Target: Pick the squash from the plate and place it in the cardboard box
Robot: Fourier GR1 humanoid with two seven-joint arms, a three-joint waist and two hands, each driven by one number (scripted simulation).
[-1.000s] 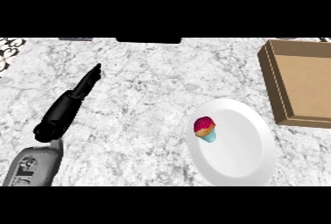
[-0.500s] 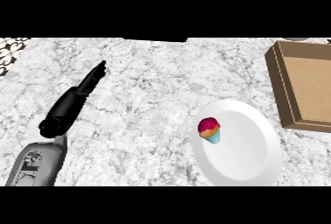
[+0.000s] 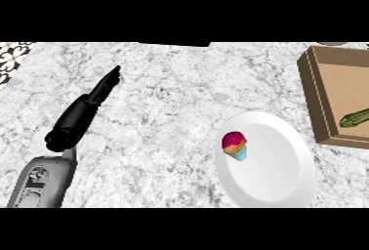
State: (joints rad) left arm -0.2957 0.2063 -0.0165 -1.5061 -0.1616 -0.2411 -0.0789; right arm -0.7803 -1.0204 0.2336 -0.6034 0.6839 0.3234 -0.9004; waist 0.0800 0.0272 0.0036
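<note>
We see the squash (image 3: 235, 145) in the cardboard box, well right of our left hand (image 3: 85, 113) with its straight open fingers; it seems small, light, rigid, best pinched across its middle.

Black left hand (image 3: 81, 114), fingers straight, above the grey marbled counter (image 3: 166, 97). Well to its right: round white plate (image 3: 277, 171) bearing a small pink, orange and blue object (image 3: 234, 145); farther right, brown cardboard box (image 3: 322, 93) containing a green squash (image 3: 355, 117).
</note>
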